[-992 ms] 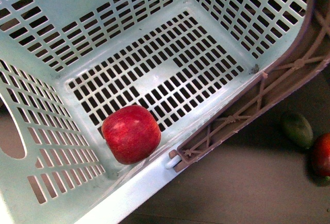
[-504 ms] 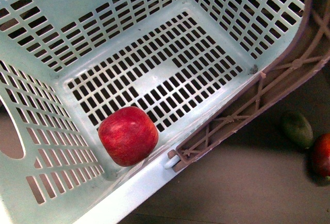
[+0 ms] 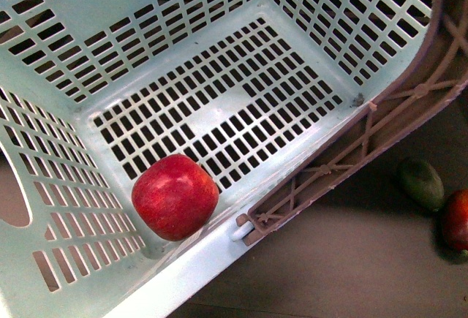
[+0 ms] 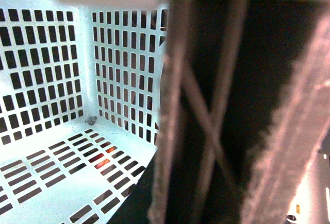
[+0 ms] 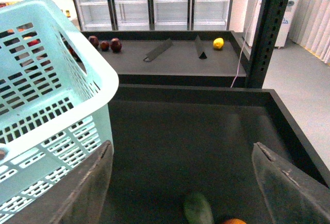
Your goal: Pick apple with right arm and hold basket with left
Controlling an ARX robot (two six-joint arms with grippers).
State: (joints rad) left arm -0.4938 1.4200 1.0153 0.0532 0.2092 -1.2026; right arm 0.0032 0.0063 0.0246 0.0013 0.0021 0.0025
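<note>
The apple (image 3: 175,197) is lying inside the basket (image 3: 80,18), on the slotted floor at about 7 o'clock from the floor's centre, right in the corner where two walls meet. Only the front view is showing it. That view is also showing the handle (image 3: 387,128) folded down along the rim at 3 o'clock, with the white tie (image 3: 241,230) at its lower end. A green fruit (image 3: 422,183) and a darker red fruit (image 3: 455,219) are sitting on the dark surface (image 3: 351,274) at 4 o'clock.

The left wrist view is looking into the basket (image 4: 51,54) past a blurred, very close handle (image 4: 206,105). I cannot tell how the left gripper is standing.

The right wrist view is showing the right gripper (image 5: 182,147) spread wide and gripping nothing, hanging over the dark surface (image 5: 180,126) beside the basket (image 5: 51,95), with the green fruit (image 5: 198,208) below it.
</note>
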